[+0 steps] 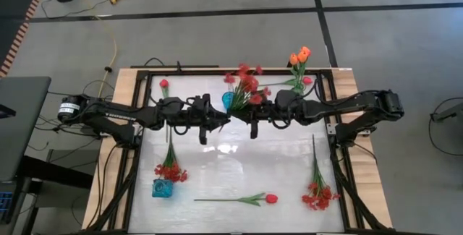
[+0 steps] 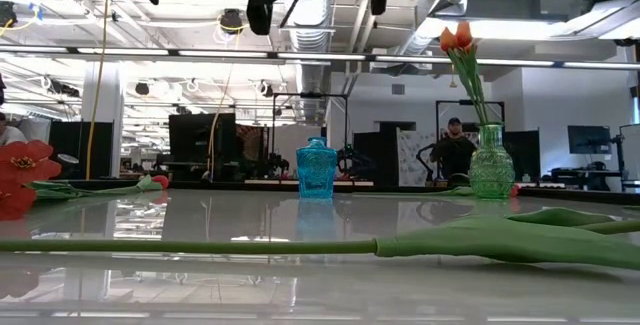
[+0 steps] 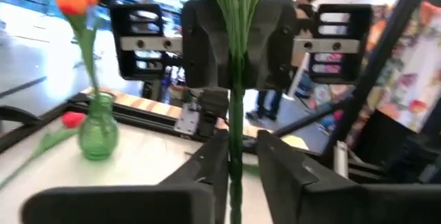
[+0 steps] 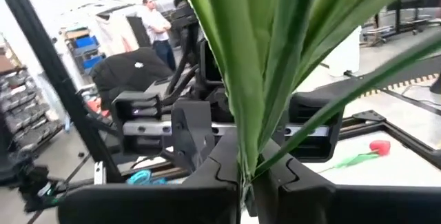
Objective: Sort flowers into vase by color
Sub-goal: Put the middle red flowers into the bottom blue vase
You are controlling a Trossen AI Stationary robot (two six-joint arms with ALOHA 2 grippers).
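A bushy spray of red blossoms [image 1: 247,84] hangs in the air over the back middle of the table [image 1: 239,163], right beside the blue vase [image 1: 228,101]. Its green stem [image 3: 236,79] runs down between both grippers, which face each other there. The right gripper [image 4: 246,176] is clenched on the stem, leaves fanning up from its fingers. The left gripper [image 3: 236,160] has the same stem between its fingers [image 3: 207,162], but whether it grips or has let go cannot be told.

To the right of the blue vase stands a green vase [image 2: 491,165] holding orange tulips [image 1: 299,56], with a red-pink tulip [image 1: 307,80] lying near its base. Left of the blue vase, near the back edge, lies another red tulip [image 1: 164,84]. Toward the front, well apart from the blue vase, lie a red spray [image 1: 171,168] touching a small blue box-like object [image 1: 163,188], a red tulip [image 1: 249,199], and another red spray [image 1: 318,191] at the right.
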